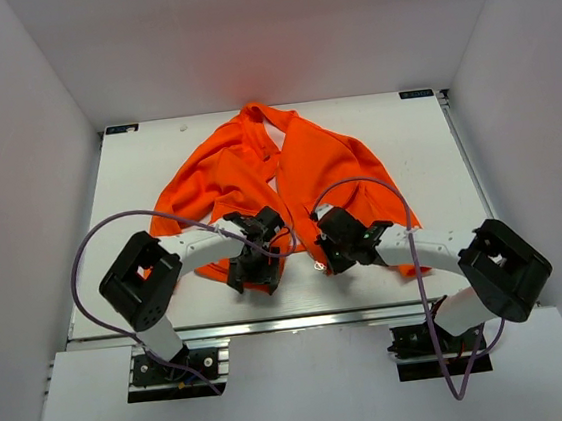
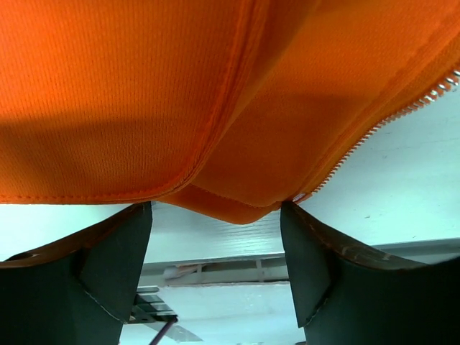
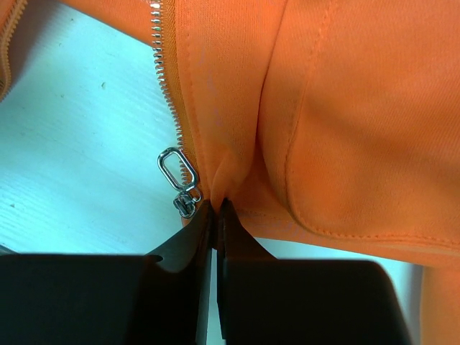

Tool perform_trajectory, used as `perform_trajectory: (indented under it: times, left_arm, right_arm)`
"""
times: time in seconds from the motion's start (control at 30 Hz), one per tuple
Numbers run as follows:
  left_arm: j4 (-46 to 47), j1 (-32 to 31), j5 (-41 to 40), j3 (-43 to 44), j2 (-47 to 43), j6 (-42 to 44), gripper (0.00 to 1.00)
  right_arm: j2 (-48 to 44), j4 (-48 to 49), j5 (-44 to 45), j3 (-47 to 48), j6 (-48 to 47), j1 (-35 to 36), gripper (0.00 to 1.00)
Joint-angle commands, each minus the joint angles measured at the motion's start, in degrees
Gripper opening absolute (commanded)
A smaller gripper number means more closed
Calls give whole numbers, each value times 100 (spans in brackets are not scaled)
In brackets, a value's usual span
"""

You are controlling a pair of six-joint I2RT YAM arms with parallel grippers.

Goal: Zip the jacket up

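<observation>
The orange jacket (image 1: 286, 165) lies spread open on the white table, collar at the far side, its two front edges apart. My left gripper (image 1: 255, 268) is at the left panel's bottom hem. In the left wrist view it (image 2: 215, 208) is open, its fingers (image 2: 122, 248) either side of the hem corner (image 2: 230, 205), with zipper teeth (image 2: 402, 111) to the right. My right gripper (image 1: 328, 254) is at the right panel's hem. In the right wrist view it (image 3: 217, 205) is shut on a fold of the jacket (image 3: 338, 108), beside the metal zipper pull (image 3: 178, 169).
The white table (image 1: 156, 173) is boxed in by white walls on the left, right and far sides. A metal rail (image 1: 303, 321) runs along the near edge. Purple cables (image 1: 93, 240) loop above both arms.
</observation>
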Motion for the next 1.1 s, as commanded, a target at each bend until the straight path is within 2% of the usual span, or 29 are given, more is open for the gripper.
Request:
perform_trajectory:
  times: [0.0, 0.4, 0.53, 0.67, 0.7, 0.8, 0.93, 1.07]
  left_arm:
    - [351, -6, -283, -239, 103, -308, 81]
    - [324, -225, -195, 235, 349, -123, 78]
    - [377, -234, -90, 332, 577, 87, 62]
    - [728, -234, 426, 288, 727, 289, 37]
    - [772, -225, 481, 280, 745, 360, 22]
    - [905, -225, 666, 315, 789, 465, 0]
    - [1027, -234, 815, 420, 684, 571, 0]
    - [1159, -225, 807, 429, -26, 554, 0]
  right_arm:
    - [-137, -120, -200, -221, 263, 40, 0]
    - [-348, -6, -244, -433, 404, 40, 0]
    - [-401, -6, -235, -468, 422, 40, 0]
    - [-436, 3, -235, -529, 457, 49, 0]
    - [-436, 12, -253, -538, 465, 40, 0]
    - [-463, 125, -419, -582, 474, 40, 0]
    - [-638, 564, -1025, -722, 413, 40, 0]
    - [-1164, 1153, -1561, -863, 483, 40, 0]
